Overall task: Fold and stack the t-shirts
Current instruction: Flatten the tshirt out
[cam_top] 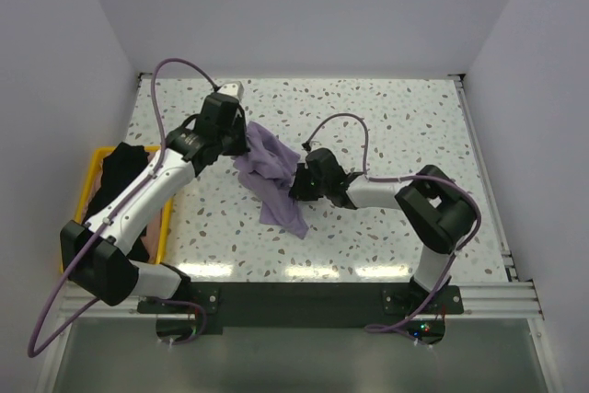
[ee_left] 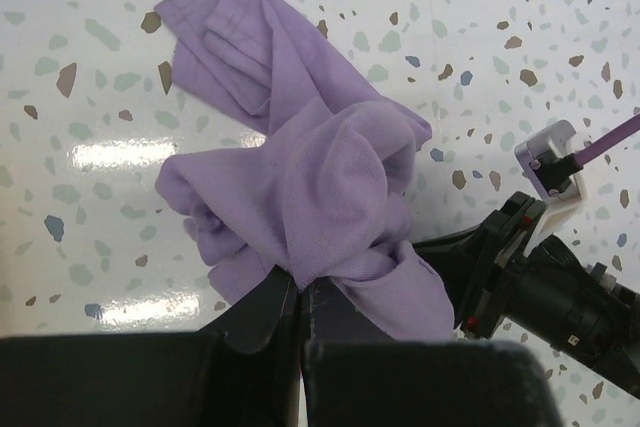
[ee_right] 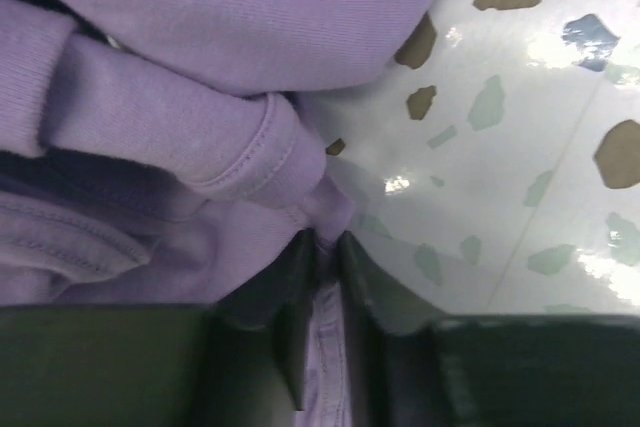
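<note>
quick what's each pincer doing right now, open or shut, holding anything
left pincer: shut on the purple shirt
right pincer: shut on the same shirt

We record the first t-shirt (cam_top: pixel 272 181) resting on the table (cam_top: pixel 414 126), near its middle, between the two arms. The left gripper (cam_top: pixel 243 142) sits at the garment's rear left edge and the right gripper (cam_top: pixel 296 187) at its right edge; each has a fold of cloth caught between its fingers. The crate (cam_top: pixel 164 232) stands at the table's left edge, under the left arm. The second t-shirt (cam_top: pixel 118 172) lies in the crate, towards its rear end, well apart from the first.
</note>
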### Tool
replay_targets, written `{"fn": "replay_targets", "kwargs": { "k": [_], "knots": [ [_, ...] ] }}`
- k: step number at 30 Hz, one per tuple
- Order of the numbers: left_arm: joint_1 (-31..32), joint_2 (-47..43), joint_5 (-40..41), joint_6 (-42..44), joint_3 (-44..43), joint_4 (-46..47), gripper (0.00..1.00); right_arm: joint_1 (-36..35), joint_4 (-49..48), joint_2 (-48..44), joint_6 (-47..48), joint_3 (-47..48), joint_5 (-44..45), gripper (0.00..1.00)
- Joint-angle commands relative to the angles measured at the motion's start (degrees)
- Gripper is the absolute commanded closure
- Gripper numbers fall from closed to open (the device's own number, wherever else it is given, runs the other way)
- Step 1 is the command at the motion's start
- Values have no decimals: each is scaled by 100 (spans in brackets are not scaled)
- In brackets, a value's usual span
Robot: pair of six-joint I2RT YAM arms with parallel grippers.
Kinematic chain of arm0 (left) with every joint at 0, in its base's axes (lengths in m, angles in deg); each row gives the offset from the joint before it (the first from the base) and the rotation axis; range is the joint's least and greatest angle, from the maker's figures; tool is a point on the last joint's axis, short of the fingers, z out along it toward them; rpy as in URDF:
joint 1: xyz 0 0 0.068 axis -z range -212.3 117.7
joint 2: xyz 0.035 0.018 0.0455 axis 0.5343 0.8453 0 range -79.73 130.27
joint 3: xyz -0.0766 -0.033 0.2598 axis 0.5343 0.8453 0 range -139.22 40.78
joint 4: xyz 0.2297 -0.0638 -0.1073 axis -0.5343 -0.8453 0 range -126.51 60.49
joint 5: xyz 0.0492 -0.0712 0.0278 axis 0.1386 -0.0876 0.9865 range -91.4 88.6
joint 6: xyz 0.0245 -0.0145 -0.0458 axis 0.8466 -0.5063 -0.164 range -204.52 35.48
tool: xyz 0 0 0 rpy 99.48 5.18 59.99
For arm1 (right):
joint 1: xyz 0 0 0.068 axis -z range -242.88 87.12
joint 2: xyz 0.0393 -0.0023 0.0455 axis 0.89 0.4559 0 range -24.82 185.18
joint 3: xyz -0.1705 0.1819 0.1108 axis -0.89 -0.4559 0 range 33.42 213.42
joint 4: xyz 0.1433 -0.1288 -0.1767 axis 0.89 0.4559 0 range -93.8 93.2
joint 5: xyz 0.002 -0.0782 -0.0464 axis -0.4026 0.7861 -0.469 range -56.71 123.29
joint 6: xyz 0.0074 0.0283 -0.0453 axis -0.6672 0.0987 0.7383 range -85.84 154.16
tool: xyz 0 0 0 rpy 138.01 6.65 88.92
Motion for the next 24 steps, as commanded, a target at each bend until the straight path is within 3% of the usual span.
{"fn": "replay_targets", "kwargs": {
  "k": [1,3,8,15,24],
  "knots": [
    [-120,-177,-55,2,-4,248,98,-35,-448,3,-205,0,-178,83],
    [-164,-151,-90,19,-39,266,97,-35,-152,-216,-197,53,-91,100],
    [-349,-116,-143,63,-171,213,94,132,1052,-1654,-100,-8,1347,100],
    [-533,-230,-108,72,-320,178,94,510,2302,-3606,374,105,2553,100],
    [-639,-564,304,90,-961,-6,100,625,3287,-4189,1200,1431,2459,100]
  ]
}}
